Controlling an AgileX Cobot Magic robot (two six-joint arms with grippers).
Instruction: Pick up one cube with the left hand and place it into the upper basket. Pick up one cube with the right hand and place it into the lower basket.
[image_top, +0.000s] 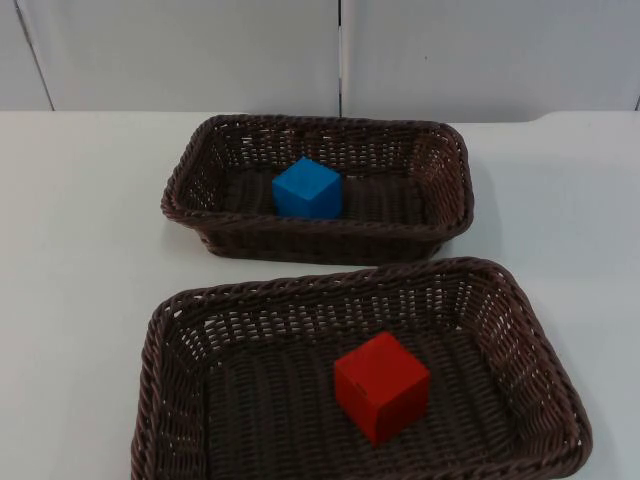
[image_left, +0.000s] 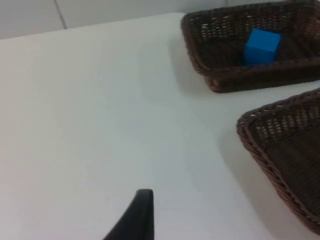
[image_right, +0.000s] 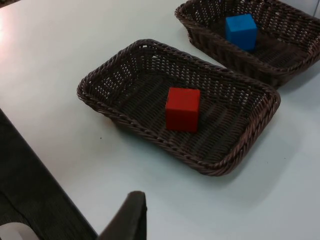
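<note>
Left claw (image_left: 136, 220) raised over bare white worktop (image_left: 100, 115), well apart from both baskets; one black fingertip in sight, opening impossible to tell, nothing seen in its grip. Right claw (image_right: 131, 220) likewise raised above the worktop near its front edge, apart from the nearer basket; one dark fingertip in sight, opening impossible to tell, nothing seen held.

Two dark brown woven baskets on the worktop, one behind the other, close together but not touching. Upper basket (image_top: 440, 225) nearer the grey partition wall (image_top: 180, 50), holding a blue cube (image_top: 307, 188) resting flat on the woven floor, left of centre, close to the basket's front wall. Same blue cube inside that basket from the left wrist view and from the right wrist view, clear of the rims.

Lower basket (image_top: 160, 400) nearer the camera, larger in the frame, holding a red cube (image_top: 382, 386) resting on the floor, right of centre, turned slightly so that a corner faces forward. Clear of all four walls from the right wrist view.
</note>
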